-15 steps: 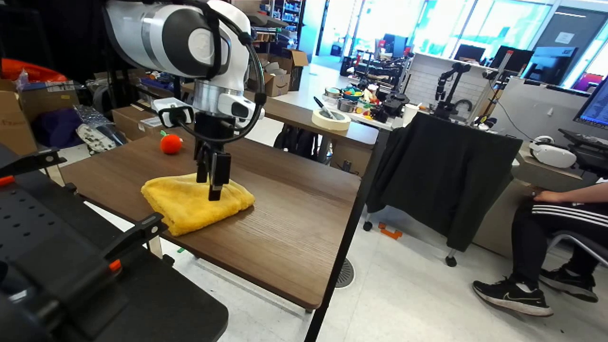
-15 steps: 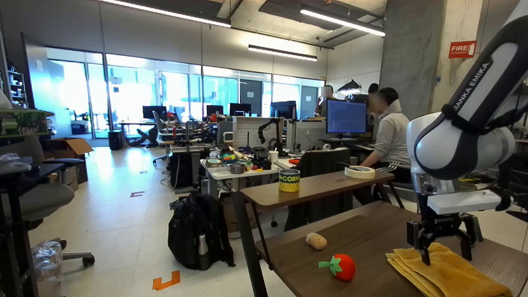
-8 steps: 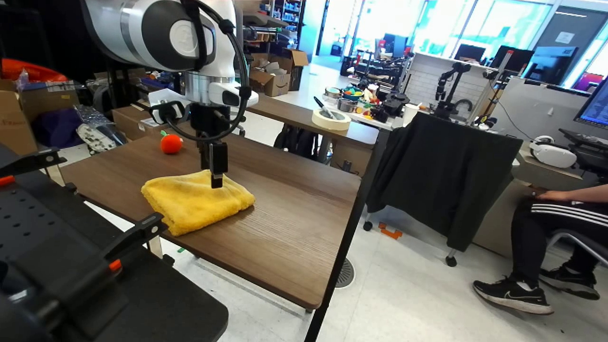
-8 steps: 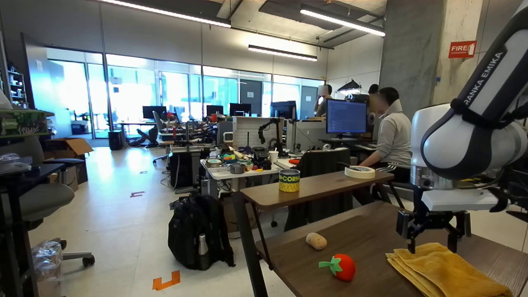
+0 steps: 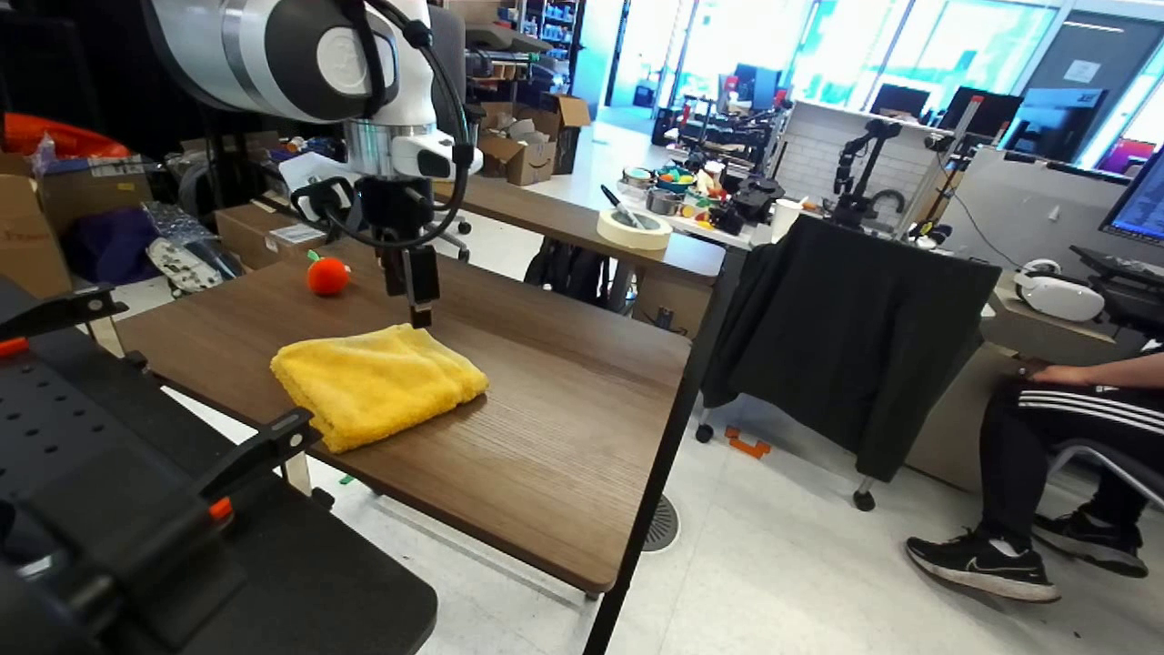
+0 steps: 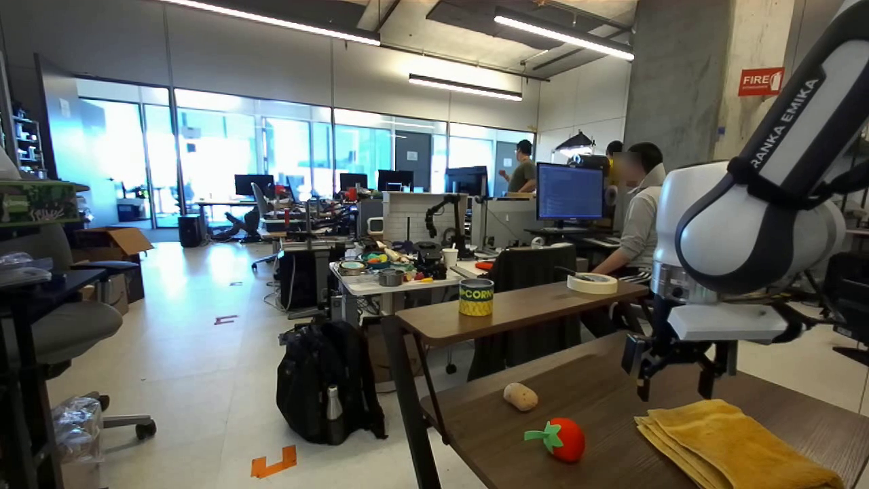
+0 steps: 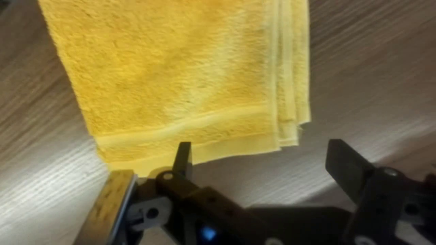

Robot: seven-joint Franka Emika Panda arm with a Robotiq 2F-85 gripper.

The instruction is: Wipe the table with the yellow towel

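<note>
The yellow towel lies neatly folded on the brown wood-grain tabletop, layered edges showing on one side. Near its end the pincer hangs in the air, jaws spread wide apart. Farther along I can see a red ball with a green leafy top and a tan, potato-shaped thing. Past those, a raised shelf carries a black-and-yellow cylinder and a roll of tape.

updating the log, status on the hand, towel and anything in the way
Hand open, empty. Towel folded on table, not gripped. Toy tomato and likely potato also on table, may block wider wiping.
</note>
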